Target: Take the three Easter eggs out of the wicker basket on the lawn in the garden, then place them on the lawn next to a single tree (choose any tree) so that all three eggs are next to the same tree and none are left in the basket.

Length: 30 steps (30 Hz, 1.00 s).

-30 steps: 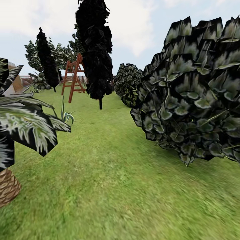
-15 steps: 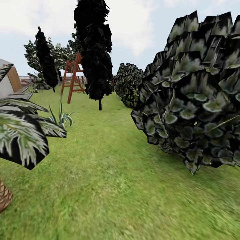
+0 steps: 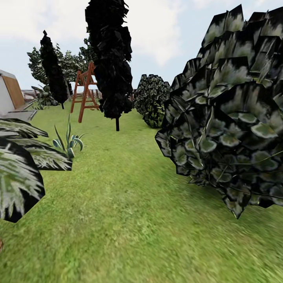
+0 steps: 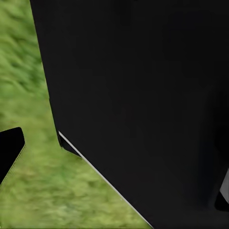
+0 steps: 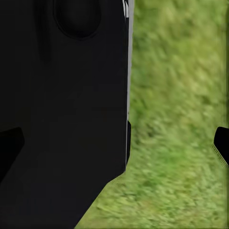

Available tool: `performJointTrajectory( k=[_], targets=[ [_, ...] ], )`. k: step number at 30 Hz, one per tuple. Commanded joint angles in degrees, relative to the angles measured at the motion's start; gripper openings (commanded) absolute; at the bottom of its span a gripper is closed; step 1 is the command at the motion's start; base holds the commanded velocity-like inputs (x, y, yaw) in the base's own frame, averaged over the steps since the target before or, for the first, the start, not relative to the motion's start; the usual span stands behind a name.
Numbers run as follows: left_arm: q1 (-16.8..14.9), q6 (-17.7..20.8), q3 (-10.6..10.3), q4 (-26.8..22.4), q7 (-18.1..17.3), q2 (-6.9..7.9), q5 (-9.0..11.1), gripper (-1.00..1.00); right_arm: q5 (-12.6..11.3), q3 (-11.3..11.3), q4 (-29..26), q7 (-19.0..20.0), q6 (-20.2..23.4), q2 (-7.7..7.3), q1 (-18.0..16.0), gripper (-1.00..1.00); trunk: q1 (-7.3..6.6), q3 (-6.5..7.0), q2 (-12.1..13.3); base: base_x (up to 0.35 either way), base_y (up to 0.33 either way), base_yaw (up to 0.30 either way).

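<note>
Black finger (image 4: 10, 145) is poking in at the edge of the left wrist view, with its mate (image 4: 222, 195) just showing at the opposite edge beside a big black body (image 4: 143, 95) of the robot that is blocking most of the picture; the gap between them is looking wide, so the left fingers are standing spread and holding nothing. Right fingers (image 5: 222, 143) are showing the same way in the right wrist view, one tip at each edge, spread and empty, with another black body (image 5: 62, 109) sitting between them. Beneath both, blurred grass of the lawn (image 3: 133, 220) is lying.

Seen from the head, the lawn is stretching ahead as an open strip. A large dark bush (image 3: 232, 114) is crowding its right side, and a smaller bush (image 3: 152, 98) is sitting further back. Palm fronds (image 3: 19, 169) are hanging in from the left, with a small spiky plant (image 3: 70, 140) just beyond them. Two near-black columnar trees (image 3: 111, 59) are rising ahead, a red-brown ladder (image 3: 84, 94) standing between them. Pale leafy trees (image 3: 70, 65) are standing at the far end, and a white building (image 3: 10, 96) is peeking in at the left edge.
</note>
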Motion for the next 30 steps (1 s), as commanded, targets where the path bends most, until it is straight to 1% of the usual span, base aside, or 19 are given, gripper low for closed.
performJointTrajectory(
  k=[1,6,9,23,30],
  targets=[
    [0.04,0.0,0.02,-0.13,-0.16,0.02,-0.29,1.0,0.02,0.0,-0.01,-0.08,0.03,0.0,0.0,1.0,0.04,-0.03,-0.01,0.335,0.0,0.0],
    [0.04,-0.05,0.02,-0.15,-0.13,0.02,-0.28,1.0,-0.01,0.0,-0.01,-0.08,0.03,0.0,0.0,1.0,0.04,-0.03,-0.01,0.335,0.0,0.0],
    [0.04,-0.17,0.21,-0.23,-0.15,0.35,-0.16,1.0,-0.04,-0.02,-0.01,-0.08,0.03,0.0,0.0,1.0,0.04,-0.03,-0.01,0.335,0.0,0.0],
    [0.04,-0.11,0.27,-0.22,-0.17,0.4,-0.2,1.0,-0.01,-0.06,-0.01,-0.08,0.03,0.0,0.0,1.0,0.04,-0.03,-0.01,0.324,0.0,0.0],
    [0.04,-0.12,0.28,-0.22,-0.16,0.43,-0.2,1.0,0.12,0.29,0.04,-0.08,0.03,0.45,0.0,1.0,0.04,-0.03,-0.01,0.318,0.0,0.0]
  ],
)
